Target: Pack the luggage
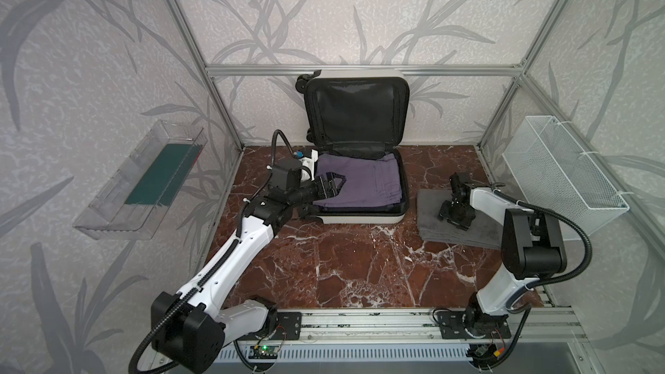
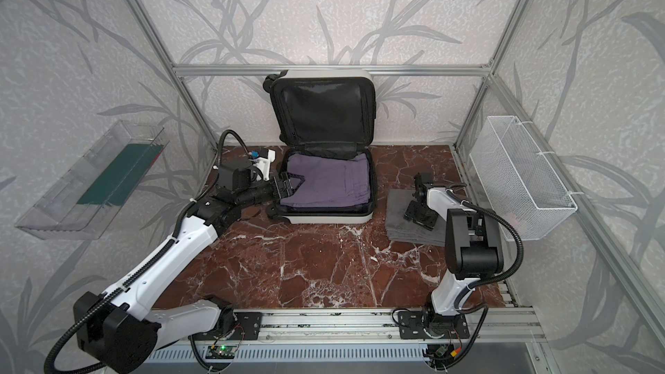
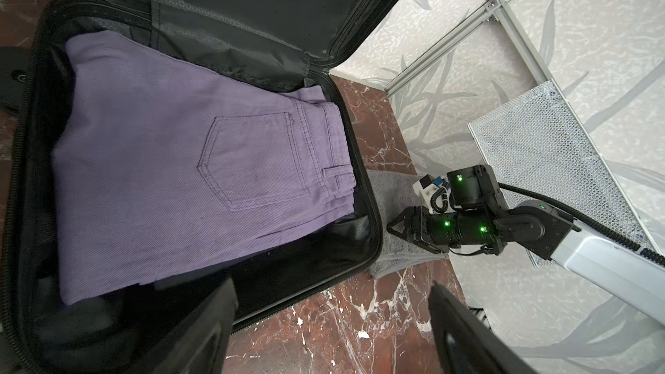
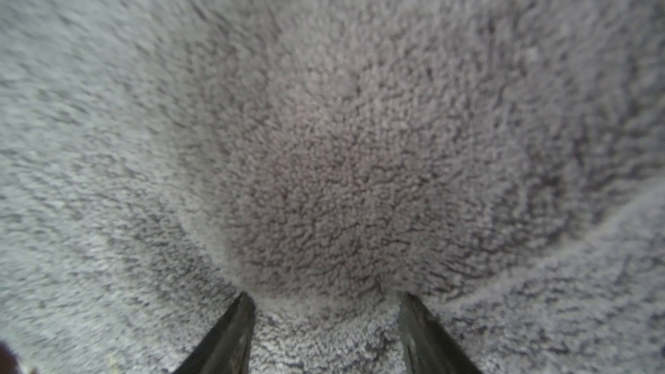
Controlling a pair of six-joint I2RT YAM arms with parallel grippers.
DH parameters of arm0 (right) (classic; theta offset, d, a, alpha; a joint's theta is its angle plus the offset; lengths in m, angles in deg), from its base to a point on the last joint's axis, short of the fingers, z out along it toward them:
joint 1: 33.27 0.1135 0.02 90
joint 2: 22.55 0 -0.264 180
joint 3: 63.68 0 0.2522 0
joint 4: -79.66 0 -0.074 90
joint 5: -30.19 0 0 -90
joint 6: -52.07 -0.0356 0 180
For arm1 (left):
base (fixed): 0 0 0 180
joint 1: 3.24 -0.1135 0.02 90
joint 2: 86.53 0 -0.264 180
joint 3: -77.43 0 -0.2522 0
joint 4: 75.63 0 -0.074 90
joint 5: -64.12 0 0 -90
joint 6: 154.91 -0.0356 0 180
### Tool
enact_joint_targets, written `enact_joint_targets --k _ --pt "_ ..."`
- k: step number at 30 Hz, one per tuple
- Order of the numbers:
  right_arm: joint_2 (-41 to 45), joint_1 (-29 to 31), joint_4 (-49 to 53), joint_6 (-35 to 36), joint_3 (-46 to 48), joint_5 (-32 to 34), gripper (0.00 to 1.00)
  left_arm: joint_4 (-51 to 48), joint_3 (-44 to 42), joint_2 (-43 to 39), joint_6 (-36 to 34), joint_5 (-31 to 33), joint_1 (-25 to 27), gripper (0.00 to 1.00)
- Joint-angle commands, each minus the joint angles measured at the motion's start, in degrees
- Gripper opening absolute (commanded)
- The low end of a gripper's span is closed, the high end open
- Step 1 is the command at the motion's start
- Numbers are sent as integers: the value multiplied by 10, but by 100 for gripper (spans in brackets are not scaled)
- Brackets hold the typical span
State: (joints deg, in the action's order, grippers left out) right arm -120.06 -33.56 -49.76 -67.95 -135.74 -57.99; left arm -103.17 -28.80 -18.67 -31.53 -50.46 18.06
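The luggage (image 1: 360, 218) lies open at the back of the marble table, its black-lined lid (image 3: 252, 5) standing up against the wall. Folded purple jeans (image 1: 367, 185) (image 3: 162, 160) fill its lower half. My left gripper (image 1: 336, 184) (image 3: 333, 304) hovers over the suitcase's left edge, open and empty. Right of the suitcase lies a folded grey towel (image 1: 431, 232) (image 4: 324, 138). My right gripper (image 1: 454, 218) (image 4: 325, 304) points down onto it. Its jaws stand apart, with the fingertips (image 4: 241, 318) pressed into the pile and towel bulging between them.
A white wire mesh basket (image 1: 561, 170) hangs on the right wall, close behind the right arm. A clear plastic tray (image 1: 144, 181) with a dark green item is mounted on the left wall. Bare marble table (image 1: 342, 264) stretches in front of the suitcase.
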Motion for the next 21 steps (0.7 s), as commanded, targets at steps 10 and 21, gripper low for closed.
enact_joint_targets --k 10,21 --pt "4 4 58 18 -69 -11 63 -18 -26 -18 -8 9 5 86" --pt "-67 4 31 21 -43 -21 63 -15 -46 -22 -7 19 5 86"
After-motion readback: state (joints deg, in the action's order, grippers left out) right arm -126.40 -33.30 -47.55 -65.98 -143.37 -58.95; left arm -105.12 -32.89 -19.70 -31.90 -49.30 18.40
